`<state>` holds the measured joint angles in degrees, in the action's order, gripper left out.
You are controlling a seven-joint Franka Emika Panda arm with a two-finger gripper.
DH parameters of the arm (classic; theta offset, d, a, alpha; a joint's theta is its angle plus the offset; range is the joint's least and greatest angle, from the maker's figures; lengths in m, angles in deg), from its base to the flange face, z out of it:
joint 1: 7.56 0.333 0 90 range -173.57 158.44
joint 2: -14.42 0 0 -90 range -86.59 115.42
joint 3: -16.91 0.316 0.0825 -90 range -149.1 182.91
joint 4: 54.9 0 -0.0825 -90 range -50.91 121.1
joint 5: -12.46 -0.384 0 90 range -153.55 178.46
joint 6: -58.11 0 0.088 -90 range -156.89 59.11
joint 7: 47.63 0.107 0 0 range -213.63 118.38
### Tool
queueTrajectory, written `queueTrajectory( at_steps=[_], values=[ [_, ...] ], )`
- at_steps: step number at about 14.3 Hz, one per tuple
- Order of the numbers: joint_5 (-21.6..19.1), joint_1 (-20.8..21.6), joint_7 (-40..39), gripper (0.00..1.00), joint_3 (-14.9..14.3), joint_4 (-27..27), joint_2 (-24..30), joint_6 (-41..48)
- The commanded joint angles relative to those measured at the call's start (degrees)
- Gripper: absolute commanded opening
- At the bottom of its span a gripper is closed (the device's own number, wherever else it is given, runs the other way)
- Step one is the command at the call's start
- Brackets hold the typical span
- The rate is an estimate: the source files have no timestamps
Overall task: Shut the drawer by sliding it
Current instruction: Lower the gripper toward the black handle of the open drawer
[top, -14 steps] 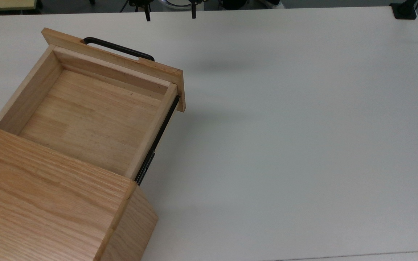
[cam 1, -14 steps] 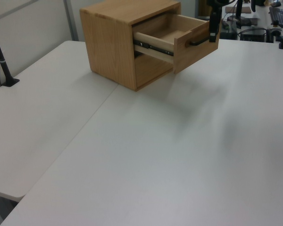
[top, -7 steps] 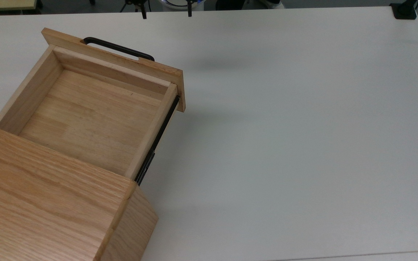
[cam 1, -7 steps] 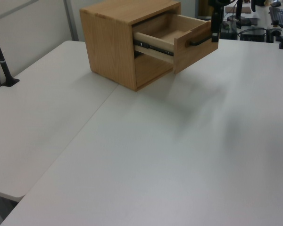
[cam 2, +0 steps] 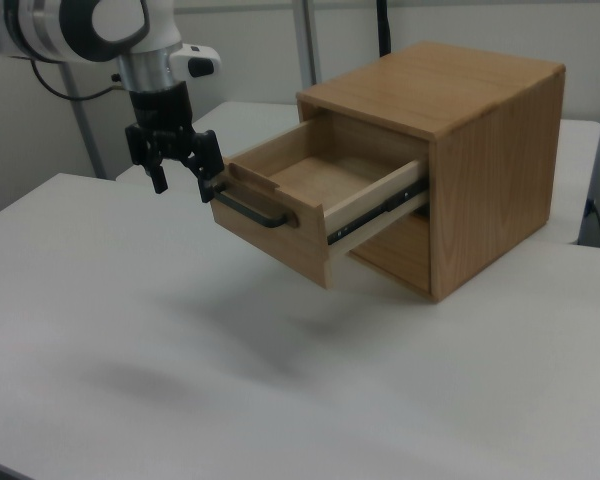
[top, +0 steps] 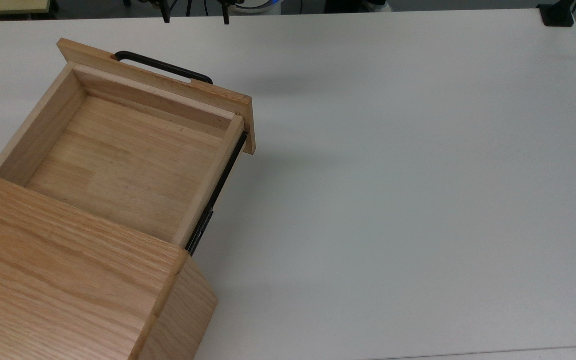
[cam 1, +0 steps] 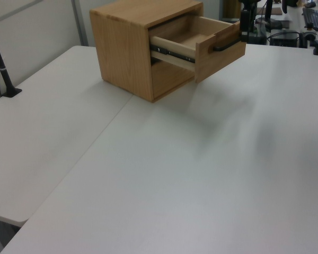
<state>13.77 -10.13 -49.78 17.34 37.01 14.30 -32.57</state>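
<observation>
The drawer stands pulled well out of the cabinet, its empty wooden tray open to view and its black side rail showing between tray and cabinet. In the top view the cabinet sits at the lower left on the white worktop, and the drawer reaches up toward the top view's upper left, front panel farthest from the cabinet. The black handle runs across the front panel's outer face. In the right view the claw hangs from the white arm just beside the handle's end on the right view's left, at about the height of the drawer front; its two dark fingers are spread apart with nothing between them. Whether a fingertip touches the handle cannot be told. In the left view the claw appears as a dark upright shape at the right end of the drawer front.
</observation>
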Motion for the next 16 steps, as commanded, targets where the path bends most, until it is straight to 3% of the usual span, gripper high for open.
queueTrajectory(
  at_steps=[1, 2, 4, 6, 7, 8, 10, 16],
  values=[
    [0.54, 0.28, 12.4, 0.8, -0.17, 2.12, 0.12, -3.26],
    [0.54, 0.28, 15.22, 0.61, -0.17, 2.82, 0.03, -4.76],
    [0.97, 0.19, 15.78, 0.45, -0.17, 3.79, -0.84, -6.08],
    [1.15, -0.16, 16.83, 0.14, -0.17, 3.8, -2.16, -8.1],
    [1.15, -0.16, 18.84, 0.05, -0.17, 3.88, -2.43, -9.33],
    [1.15, -0.16, 21.47, 0.0, -0.17, 4.06, -2.86, -11.0],
    [1.67, -0.25, 24.99, 0.0, -0.17, 4.32, -3.75, -13.9],
    [2.11, -2.27, 25.62, 0.0, -0.25, 3.45, -4.89, -18.65]
  ],
)
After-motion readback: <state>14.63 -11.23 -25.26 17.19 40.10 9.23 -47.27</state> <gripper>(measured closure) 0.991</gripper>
